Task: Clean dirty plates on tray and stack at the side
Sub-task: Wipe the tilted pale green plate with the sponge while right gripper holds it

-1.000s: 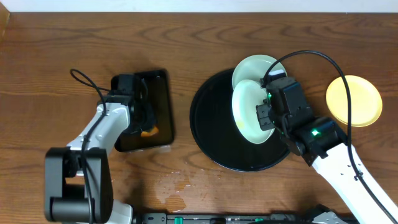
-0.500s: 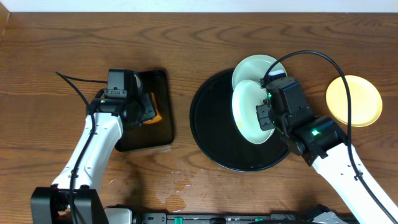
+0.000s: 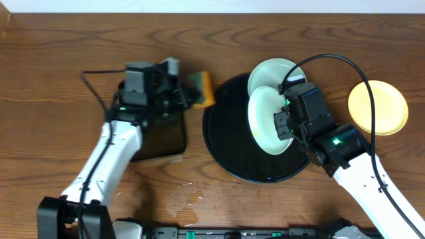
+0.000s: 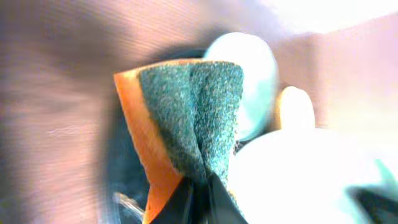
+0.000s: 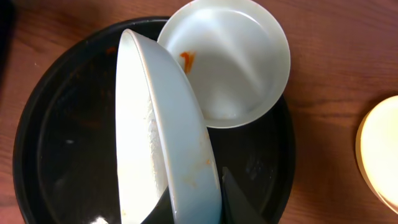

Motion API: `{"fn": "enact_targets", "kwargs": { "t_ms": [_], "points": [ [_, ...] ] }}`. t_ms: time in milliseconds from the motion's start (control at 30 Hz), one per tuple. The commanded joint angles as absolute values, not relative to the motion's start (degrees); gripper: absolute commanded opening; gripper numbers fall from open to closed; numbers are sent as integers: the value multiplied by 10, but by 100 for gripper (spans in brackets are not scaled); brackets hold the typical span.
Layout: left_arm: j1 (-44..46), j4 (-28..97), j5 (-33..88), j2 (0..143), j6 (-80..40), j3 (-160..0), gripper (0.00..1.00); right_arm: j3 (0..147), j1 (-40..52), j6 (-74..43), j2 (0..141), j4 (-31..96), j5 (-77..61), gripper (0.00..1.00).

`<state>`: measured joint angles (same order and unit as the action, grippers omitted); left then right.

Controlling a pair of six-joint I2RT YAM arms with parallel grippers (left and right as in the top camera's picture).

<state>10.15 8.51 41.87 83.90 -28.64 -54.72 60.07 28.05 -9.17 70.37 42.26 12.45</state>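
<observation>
Overhead: the left arm covers much of the small tray (image 3: pixel 166 136), so nothing in it can be made out. The left gripper (image 3: pixel 188 96) is clenched on a sponge (image 3: pixel 200 89), right beside the round tray (image 3: pixel 226 136). Over that tray, the right gripper (image 3: pixel 284 123) grasps a tilted plate (image 3: pixel 264 113). A flat plate (image 3: pixel 273 72) sits at the far rim, and a yellow plate (image 3: pixel 378 107) lies on the table (image 3: pixel 66 53), apart.

Left wrist: badly blurred, and the pinched sponge reads most clearly, green face and orange edge.

Right wrist: the fingers are cut off at the bottom, clamping the tilted plate on edge. There's an orange smear (image 5: pixel 186 60) in the flat plate, and the yellow plate is cropped.
</observation>
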Motion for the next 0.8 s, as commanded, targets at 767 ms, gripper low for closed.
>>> {"fn": "enact_targets", "kwargs": {
  "t_ms": [767],
  "points": [
    [380,-124,289,898,-357,-557,8,615,329,-90,696,418,92,1]
  ]
}}
